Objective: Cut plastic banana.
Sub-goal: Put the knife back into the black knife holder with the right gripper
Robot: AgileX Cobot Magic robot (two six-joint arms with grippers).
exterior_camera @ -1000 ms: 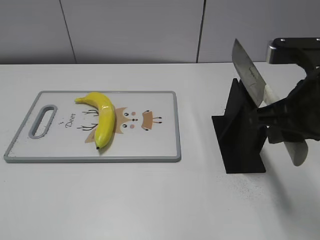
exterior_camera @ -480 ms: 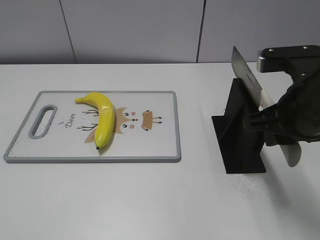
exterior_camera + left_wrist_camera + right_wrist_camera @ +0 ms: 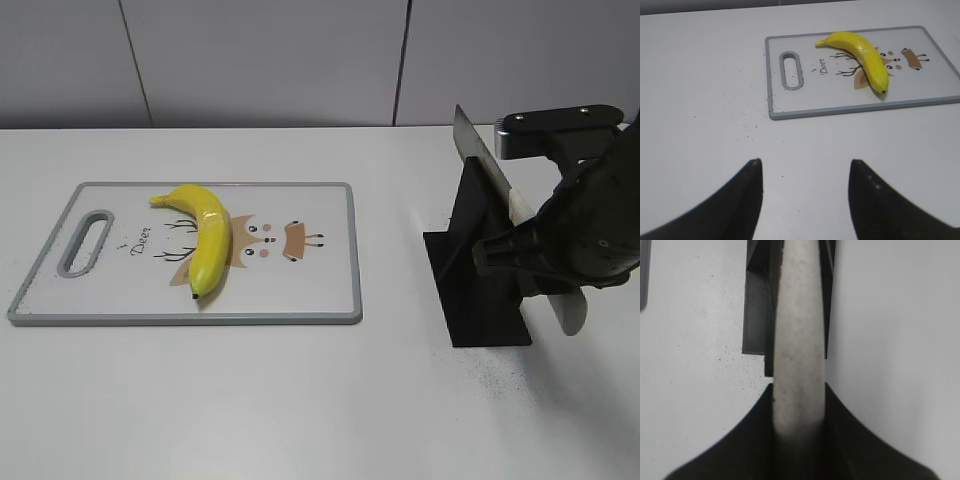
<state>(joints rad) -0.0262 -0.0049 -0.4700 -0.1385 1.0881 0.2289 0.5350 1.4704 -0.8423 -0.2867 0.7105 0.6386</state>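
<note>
The yellow plastic banana [image 3: 203, 232] lies on a white cutting board [image 3: 320, 290] at the left, also in the left wrist view [image 3: 860, 52]. My right gripper [image 3: 545, 262] is shut on the white handle [image 3: 799, 360] of a knife [image 3: 480, 160]. The knife's blade tilts up and left above a black knife stand [image 3: 480, 280]. In the right wrist view the fingers [image 3: 760, 425] press both sides of the handle. My left gripper [image 3: 805, 167] is open and empty over bare table, well short of the board. It does not show in the exterior view.
The cutting board [image 3: 940, 87] has a grey rim, a handle slot [image 3: 790, 70] and a deer print. The black stand [image 3: 757, 300] sits on the white table at the right. A grey wall runs along the back.
My right arm has moved left and slightly down with the knife in it, so the blade sits nearer the stand. The banana and board have not moved.
</note>
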